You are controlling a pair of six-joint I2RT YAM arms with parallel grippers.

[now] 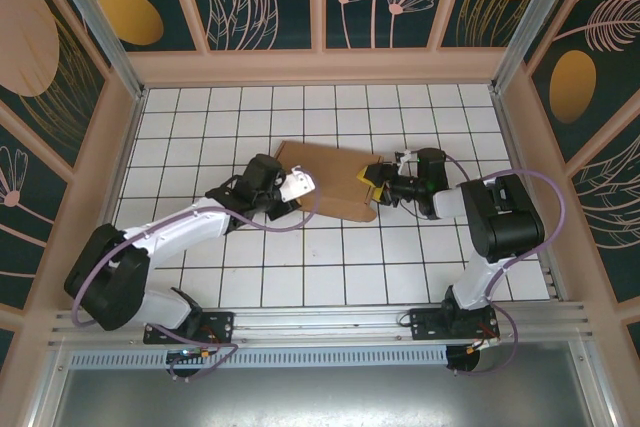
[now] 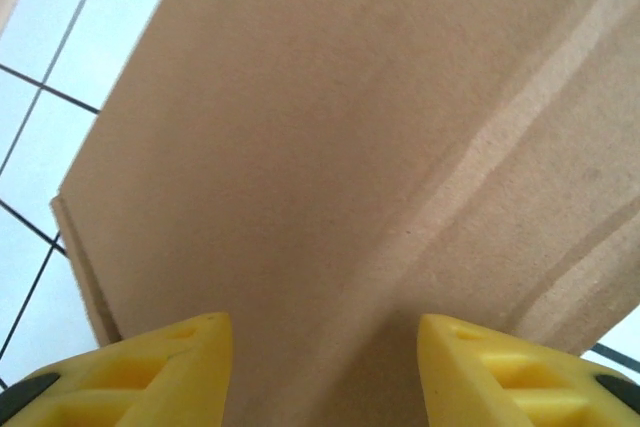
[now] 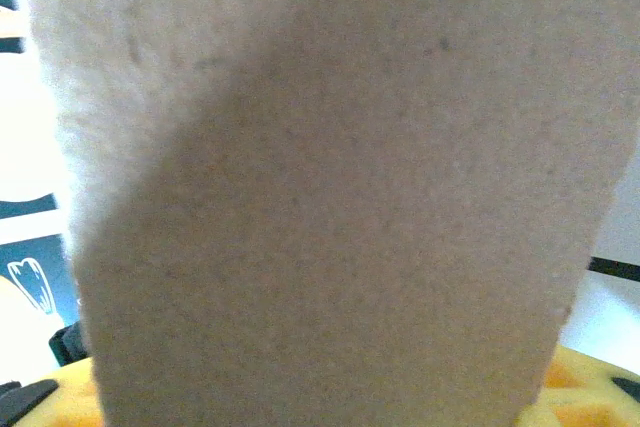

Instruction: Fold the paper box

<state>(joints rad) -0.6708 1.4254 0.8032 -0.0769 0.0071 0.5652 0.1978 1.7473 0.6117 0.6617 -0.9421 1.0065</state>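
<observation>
The paper box (image 1: 330,179) lies as a brown cardboard sheet in the middle of the white tiled table. My left gripper (image 1: 296,190) is at its left edge. In the left wrist view that gripper (image 2: 325,352) is open, its yellow fingertips (image 2: 185,362) apart over the cardboard (image 2: 350,147), which shows a crease line and nothing between the jaws. My right gripper (image 1: 373,181) is at the sheet's right edge. In the right wrist view a cardboard flap (image 3: 330,197) stands close before the camera and hides the jaws. Yellow finger parts (image 3: 590,392) show wide apart at both bottom corners.
The tiled table (image 1: 330,277) is fenced by low wooden walls (image 1: 320,67) at the back and sides. A metal rail (image 1: 320,322) with both arm bases runs along the near edge. Purple cables loop off each arm.
</observation>
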